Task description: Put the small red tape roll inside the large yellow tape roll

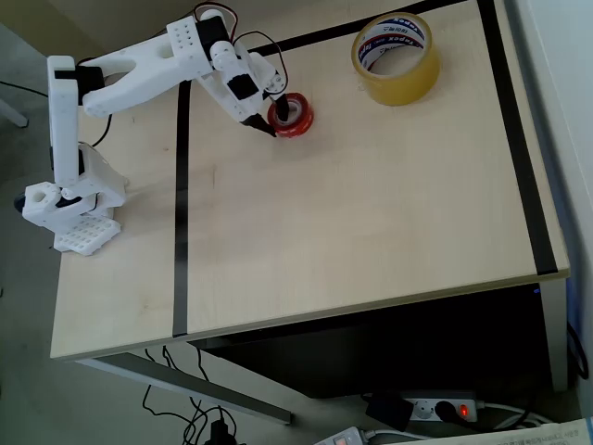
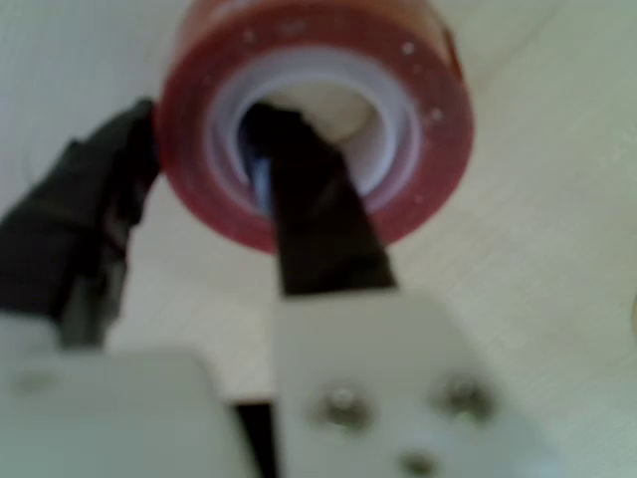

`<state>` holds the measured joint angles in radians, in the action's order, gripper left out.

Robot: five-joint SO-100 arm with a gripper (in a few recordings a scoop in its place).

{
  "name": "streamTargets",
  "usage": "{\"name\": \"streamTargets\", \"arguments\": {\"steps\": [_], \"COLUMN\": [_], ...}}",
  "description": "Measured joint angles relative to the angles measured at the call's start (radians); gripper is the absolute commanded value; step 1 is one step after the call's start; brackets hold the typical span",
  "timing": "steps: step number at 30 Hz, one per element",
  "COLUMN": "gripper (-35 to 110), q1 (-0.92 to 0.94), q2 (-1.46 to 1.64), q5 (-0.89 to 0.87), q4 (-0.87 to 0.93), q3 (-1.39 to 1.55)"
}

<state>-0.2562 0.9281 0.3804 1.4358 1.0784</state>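
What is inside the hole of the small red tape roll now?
In the wrist view, one black finger of the pincer reaches into the red tape roll; the other stands outside its wall. Pale table shows behind. The fingertip's end is hidden.

Pale wooden table [image 1: 371, 232], black tape lines [image 1: 181, 213]

The arm [image 1: 139, 69] is white printed plastic with black motor blocks at its joints and thin dark cables. Its gripper [image 2: 204, 189] has black fingers [image 2: 318, 219] — three screws show on the white mount.
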Motion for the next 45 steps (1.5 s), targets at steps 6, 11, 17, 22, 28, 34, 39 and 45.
{"name": "streamTargets", "arguments": {"steps": [6, 11, 17, 22, 28, 34, 39, 45], "gripper": [0, 0, 0, 0, 0, 0, 0, 10], "q1": [0.035, 0.048, 0.092, 0.1, 0.097, 0.055, 0.04, 0.038], "q2": [0.0, -0.003, -0.003, -0.066, -0.345, -0.436, -0.502, -0.551], "q5": [-0.018, -0.018, -0.018, -0.017, -0.017, -0.017, -0.017, -0.017], "q4": [0.002, 0.006, 0.061, 0.08, -0.005, -0.106, -0.14, -0.152], "q3": [-0.002, -0.026, -0.255, -0.634, -1.114, -1.21, -1.213, -1.213]}}
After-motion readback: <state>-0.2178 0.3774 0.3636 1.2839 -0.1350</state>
